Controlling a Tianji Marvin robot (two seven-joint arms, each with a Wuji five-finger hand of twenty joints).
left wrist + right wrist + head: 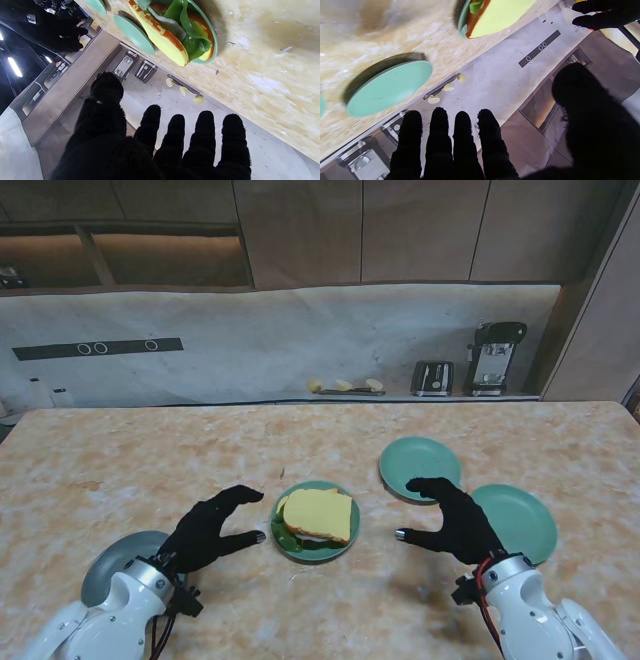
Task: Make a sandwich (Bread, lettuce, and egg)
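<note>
A stacked sandwich [318, 514] sits on a green plate [347, 548] in the middle of the table: yellow bread on top, green lettuce [285, 537] sticking out at its left edge. In the left wrist view the sandwich [172, 32] shows bread, lettuce [193, 42] and a pale layer between. My left hand [212, 528] hovers just left of the plate, fingers spread, holding nothing. My right hand [455, 517] hovers to the plate's right, open and empty. The right wrist view catches the sandwich [500, 15] edge.
Two empty green plates lie on the right, one [418, 465] farther from me and one [520, 522] beside my right hand. A grey plate [115, 565] lies by my left wrist. A toaster [432, 377] and coffee machine [494, 356] stand on the back counter.
</note>
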